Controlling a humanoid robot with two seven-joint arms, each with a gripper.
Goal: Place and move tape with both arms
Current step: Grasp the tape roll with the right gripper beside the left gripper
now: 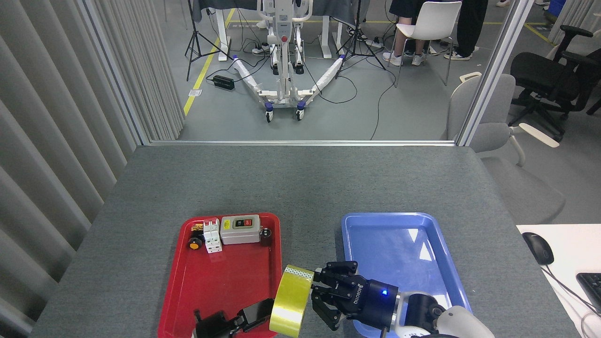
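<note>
The tape (290,303), a wide yellow translucent roll with a white printed core, stands on edge in the air above the gap between the two trays, near the table's front edge. My left gripper (263,311) comes up from the bottom edge, its black fingers reaching the roll's left side and shut on it; most of that gripper is cut off by the frame. My right gripper (318,293), black with a blue light, comes in from the lower right. Its fingers are closed in on the roll's right rim.
A red tray (173,291) at the left holds a grey switch box (240,229), a white breaker (212,236) and an orange button (194,243) along its far end. A blue tray (404,244) lies at the right. A mouse (538,247) sits on a white desk to the right of the table.
</note>
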